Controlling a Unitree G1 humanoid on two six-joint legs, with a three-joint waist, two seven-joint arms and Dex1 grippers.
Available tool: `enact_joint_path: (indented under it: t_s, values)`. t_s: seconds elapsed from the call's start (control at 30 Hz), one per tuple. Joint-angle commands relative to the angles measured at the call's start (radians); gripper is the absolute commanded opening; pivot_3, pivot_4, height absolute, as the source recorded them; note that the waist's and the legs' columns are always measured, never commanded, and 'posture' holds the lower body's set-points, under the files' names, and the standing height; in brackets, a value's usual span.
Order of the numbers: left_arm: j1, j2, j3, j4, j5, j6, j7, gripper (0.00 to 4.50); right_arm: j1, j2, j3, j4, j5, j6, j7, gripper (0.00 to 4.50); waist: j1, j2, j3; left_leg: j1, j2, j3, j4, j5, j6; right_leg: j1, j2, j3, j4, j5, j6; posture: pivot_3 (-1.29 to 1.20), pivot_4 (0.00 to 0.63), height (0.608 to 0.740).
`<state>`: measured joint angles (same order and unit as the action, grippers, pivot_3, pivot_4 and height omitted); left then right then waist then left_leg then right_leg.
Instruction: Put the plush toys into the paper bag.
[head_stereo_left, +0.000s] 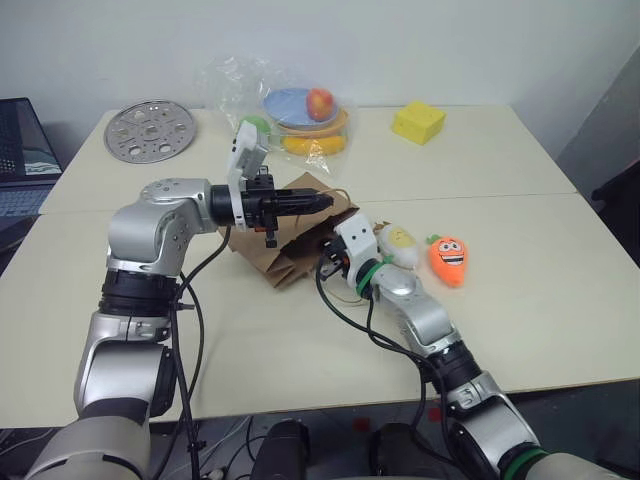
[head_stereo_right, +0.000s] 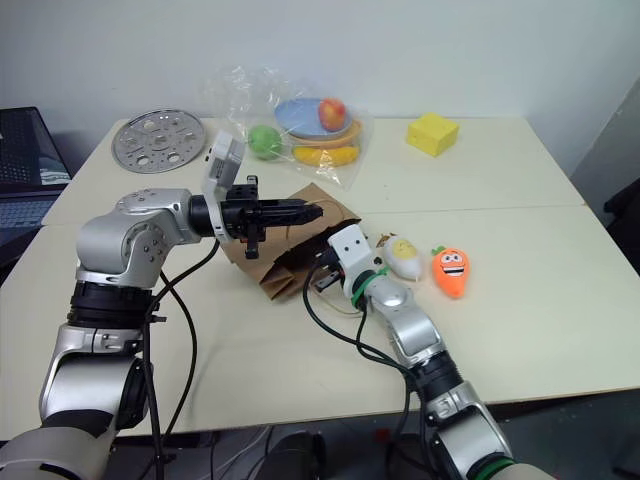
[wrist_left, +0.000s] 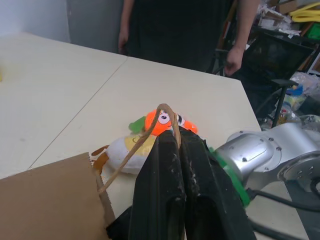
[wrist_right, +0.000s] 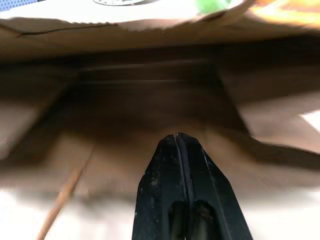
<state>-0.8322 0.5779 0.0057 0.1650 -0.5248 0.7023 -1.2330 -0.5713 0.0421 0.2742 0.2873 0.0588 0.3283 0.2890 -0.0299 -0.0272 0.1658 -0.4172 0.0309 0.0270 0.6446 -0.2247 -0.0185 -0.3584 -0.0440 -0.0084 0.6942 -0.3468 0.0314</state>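
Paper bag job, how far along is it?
Nothing is bagged: the white toy and carrot lie on the table beside the paper bag. In hand: the left gripper is shut on the bag's handle, lifting its mouth; the right gripper, shut and empty, points into the opening. Both toys remain to go in.

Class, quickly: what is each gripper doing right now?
Left gripper: shut on the paper bag's handle.
Right gripper: shut, holding nothing, pointing into the bag's mouth.
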Motion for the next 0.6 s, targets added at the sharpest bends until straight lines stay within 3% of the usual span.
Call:
enact_joint_path:
  t_s: [0.03,0.27,0.4,0.6]
  values:
    - [0.018,0.028,0.043,-0.086,-0.036,0.022,0.029,0.00,-0.030,0.020,-0.003,0.070,-0.037,-0.026,-0.032,0.01,0.000,0.000,0.000,0.000,0.000,0.000,0.000,0.000,0.000,0.000,0.000,0.000,0.001,0.000,0.000,0.00,0.150,0.740]
    - [0.014,0.026,0.094,-0.065,-0.013,-0.048,0.122,0.00,0.016,0.010,0.032,0.087,-0.079,0.021,0.000,0.01,0.000,0.000,0.000,0.001,0.000,0.000,0.000,0.001,-0.001,-0.001,0.000,0.000,0.003,0.000,0.000,0.00,0.150,0.740]
    - [-0.029,-0.017,0.170,-0.006,0.011,-0.193,0.246,0.00,0.055,0.007,0.028,0.072,-0.077,0.047,0.013,0.01,0.001,0.000,0.000,0.001,0.000,-0.001,0.001,0.001,-0.002,0.000,0.000,0.000,0.003,0.000,0.000,0.00,0.150,0.740]
    - [-0.078,0.016,0.227,0.038,-0.019,-0.199,0.265,0.00,0.060,0.007,-0.007,0.065,-0.083,0.057,-0.021,0.01,0.000,0.000,0.000,0.002,0.000,-0.001,0.000,0.001,-0.002,0.000,-0.001,-0.001,0.003,0.000,0.000,0.00,0.150,0.740]
